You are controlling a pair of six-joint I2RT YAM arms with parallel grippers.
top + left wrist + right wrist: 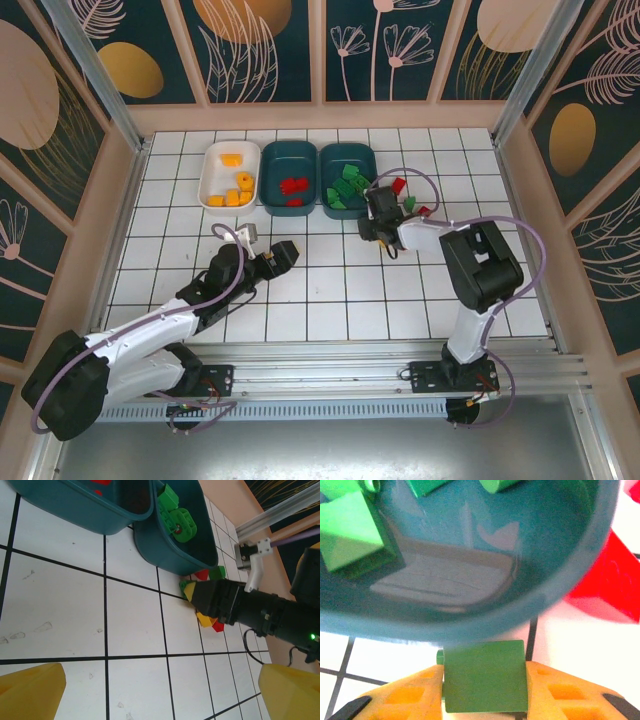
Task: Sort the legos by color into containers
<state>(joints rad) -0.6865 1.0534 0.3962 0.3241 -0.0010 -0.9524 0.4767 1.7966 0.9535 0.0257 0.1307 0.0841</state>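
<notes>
At the far side of the white tiled table (330,290), we see the right gripper (378,214) down beside the near right corner of the right teal tray (362,158), its yellow fingers (400,700) closed against both sides of a green brick (485,674). From the right wrist camera the held green brick sits just outside the tray's rounded rim, with other green bricks (350,530) lying inside the tray and a red brick (607,587) on the tiles to the right. A few loose bricks (410,205), red and green, lie just right of that gripper, and the left wrist view adds a yellow brick (204,620) beneath it. The middle teal tray (290,160) holds red bricks (292,186), and the white tray (213,185) on the left holds orange-yellow bricks (240,182). The left gripper (285,254) hangs over bare tiles in front of the trays, well apart from them, its fingers (30,692) spread wide with nothing between them.
</notes>
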